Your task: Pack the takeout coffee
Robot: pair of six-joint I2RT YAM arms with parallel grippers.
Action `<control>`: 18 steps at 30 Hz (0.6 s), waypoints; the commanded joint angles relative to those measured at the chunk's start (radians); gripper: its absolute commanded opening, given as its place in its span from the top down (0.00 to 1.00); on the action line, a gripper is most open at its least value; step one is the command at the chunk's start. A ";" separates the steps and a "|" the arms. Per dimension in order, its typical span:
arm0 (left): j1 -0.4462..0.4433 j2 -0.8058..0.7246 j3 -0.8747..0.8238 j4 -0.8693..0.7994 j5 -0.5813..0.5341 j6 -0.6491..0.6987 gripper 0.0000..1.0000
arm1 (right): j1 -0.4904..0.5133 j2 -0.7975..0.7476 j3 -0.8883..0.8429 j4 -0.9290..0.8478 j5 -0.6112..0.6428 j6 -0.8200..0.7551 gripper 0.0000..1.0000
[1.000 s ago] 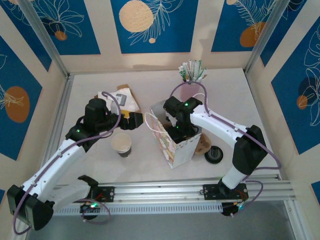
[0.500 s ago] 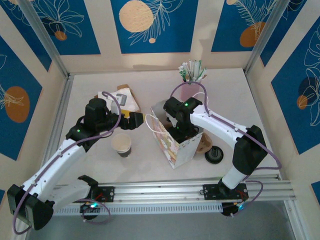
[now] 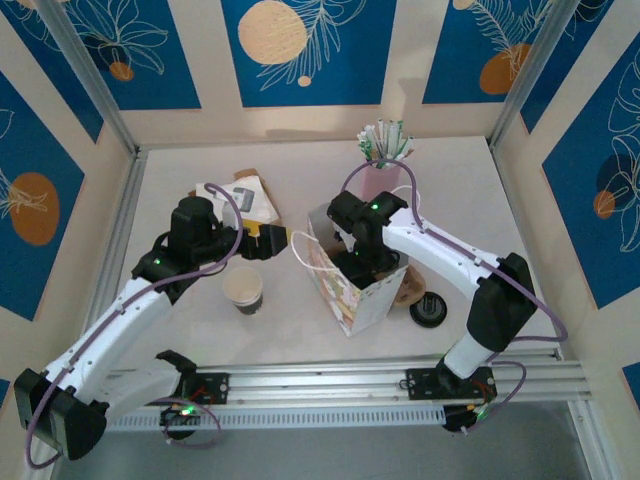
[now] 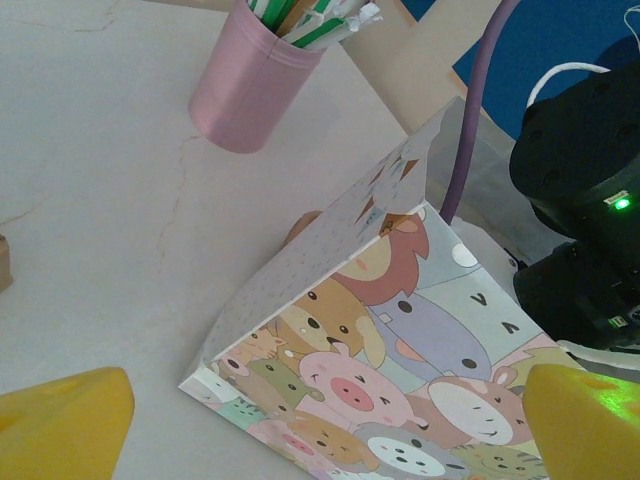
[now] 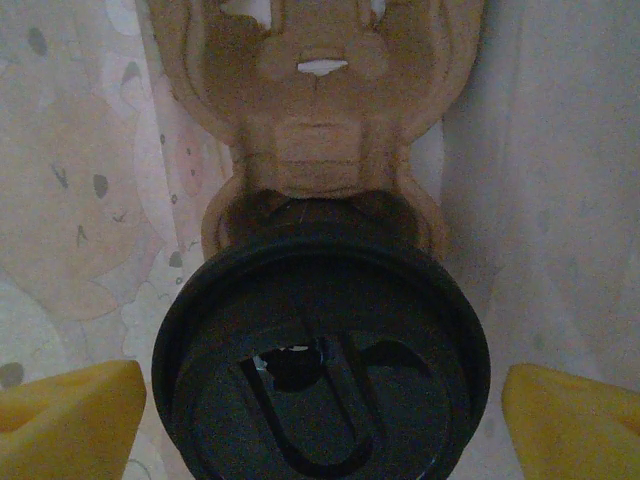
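Right end effector [image 5: 320, 418] hangs inside the bag [image 3: 362, 303], spread wide, holding nothing; the coffee [image 5: 322, 335] sits in the bag's cardboard holder [image 5: 318, 150]. I'd call packing nearly done: only pulling out remains. Left end effector [image 4: 325, 428] waits wide open beside the bag.

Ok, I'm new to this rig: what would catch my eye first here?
The cartoon-animal paper bag stands mid-table, the right arm reaching into its open top. In the right wrist view, the black-lidded takeout coffee sits inside against a brown cardboard carrier, the open right gripper straddling it.
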 commanded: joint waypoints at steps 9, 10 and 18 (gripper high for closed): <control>-0.016 -0.013 0.031 0.014 0.009 0.027 0.00 | 0.018 -0.041 0.065 -0.065 0.019 0.023 0.07; -0.017 -0.015 0.032 0.012 0.009 0.027 0.00 | 0.017 -0.042 0.069 -0.067 0.019 0.024 0.07; -0.017 -0.015 0.030 0.014 0.010 0.029 0.00 | 0.023 -0.048 0.087 -0.084 0.030 0.027 0.07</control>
